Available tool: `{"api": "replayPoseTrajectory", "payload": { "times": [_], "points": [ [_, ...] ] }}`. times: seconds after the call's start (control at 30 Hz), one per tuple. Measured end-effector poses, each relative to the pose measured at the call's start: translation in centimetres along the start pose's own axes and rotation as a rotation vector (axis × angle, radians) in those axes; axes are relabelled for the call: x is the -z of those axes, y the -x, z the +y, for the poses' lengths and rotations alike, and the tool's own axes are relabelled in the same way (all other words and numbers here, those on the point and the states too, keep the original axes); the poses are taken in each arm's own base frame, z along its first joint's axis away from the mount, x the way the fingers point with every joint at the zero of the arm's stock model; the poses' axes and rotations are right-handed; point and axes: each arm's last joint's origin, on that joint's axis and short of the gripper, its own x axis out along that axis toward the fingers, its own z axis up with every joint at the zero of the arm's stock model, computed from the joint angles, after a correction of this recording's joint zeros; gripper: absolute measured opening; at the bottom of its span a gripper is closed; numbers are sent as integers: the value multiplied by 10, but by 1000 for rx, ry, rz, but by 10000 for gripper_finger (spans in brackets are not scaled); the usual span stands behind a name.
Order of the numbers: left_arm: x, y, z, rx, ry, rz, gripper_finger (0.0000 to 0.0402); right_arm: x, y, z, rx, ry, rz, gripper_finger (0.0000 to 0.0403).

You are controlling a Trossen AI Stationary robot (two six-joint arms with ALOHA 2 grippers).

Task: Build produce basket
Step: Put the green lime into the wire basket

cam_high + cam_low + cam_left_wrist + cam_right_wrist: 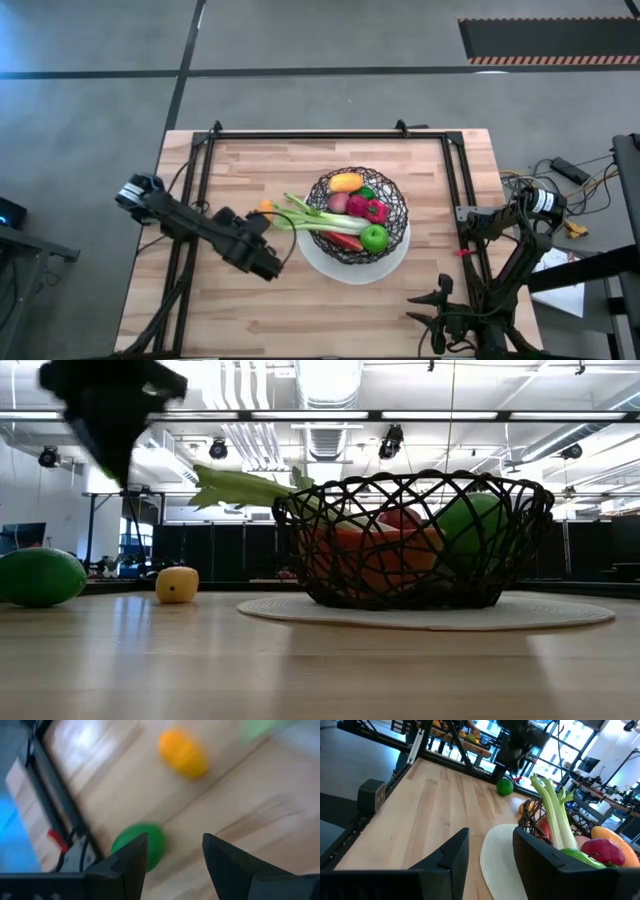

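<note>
High view, basket: the basket (357, 216) sits right of centre in the frame on a white plate (392, 262), already well filled.
In basket: celery (305, 217) lies across it with its leafy end poking over the left rim; a green apple (373, 238), a red piece (375, 210) and a yellow-orange piece (346, 182) are also inside.
Left out: an orange piece (265, 206) lies on the worktop (250, 320) just left of the basket; a lime (145, 844) lies near it, seen in the left wrist view.
Left hand: the left hand (172, 851) hangs left of centre over the worktop, fingers apart and empty, the lime just beyond them.
Right hand: the right hand (490, 851) waits at lower right, fingers apart and empty.
Progress: mostly done, I judge; two pieces left to load.
</note>
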Motion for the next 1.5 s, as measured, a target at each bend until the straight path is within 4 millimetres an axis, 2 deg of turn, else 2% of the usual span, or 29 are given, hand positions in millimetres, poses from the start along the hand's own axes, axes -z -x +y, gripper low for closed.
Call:
{"api": "replayPoseTrajectory", "payload": {
  "times": [0.13, 0.23, 0.37, 0.57, 0.7, 0.87, 1.13, 1.23, 1.37, 1.5],
  "points": [
    [11, -30, 9, -42, 18, 118, 176, 0, 0, 0, 0, 3, 0, 139],
    [18, -44, 20, -35, 35, 180, 195, 1, 0, 0, 0, 6, 0, 139],
    [26, -53, 36, 2, 57, 234, 242, 1, 0, 0, 1, 5, 0, 139],
    [35, -62, 52, 123, 65, 220, 323, 1, 0, 0, 0, 5, 0, 139],
    [41, -73, 57, 101, -4, 204, 347, 1, 0, 0, 1, 6, 0, 139],
    [50, -93, 55, 36, -135, 197, 350, 1, 0, 0, 1, 5, 0, 139],
    [55, -116, 33, 32, -289, 204, 349, 1, -2, -1, 8, 6, 3, 139],
    [55, -118, 27, 20, -300, 208, 338, 1, -3, -1, 10, 6, 4, 139],
    [52, -117, 22, 34, -322, 198, 301, 1, -3, -1, 12, 5, 5, 139],
    [45, -106, 11, 120, -289, 157, 263, 1, -3, -1, 12, 3, 5, 139]
  ]
}}
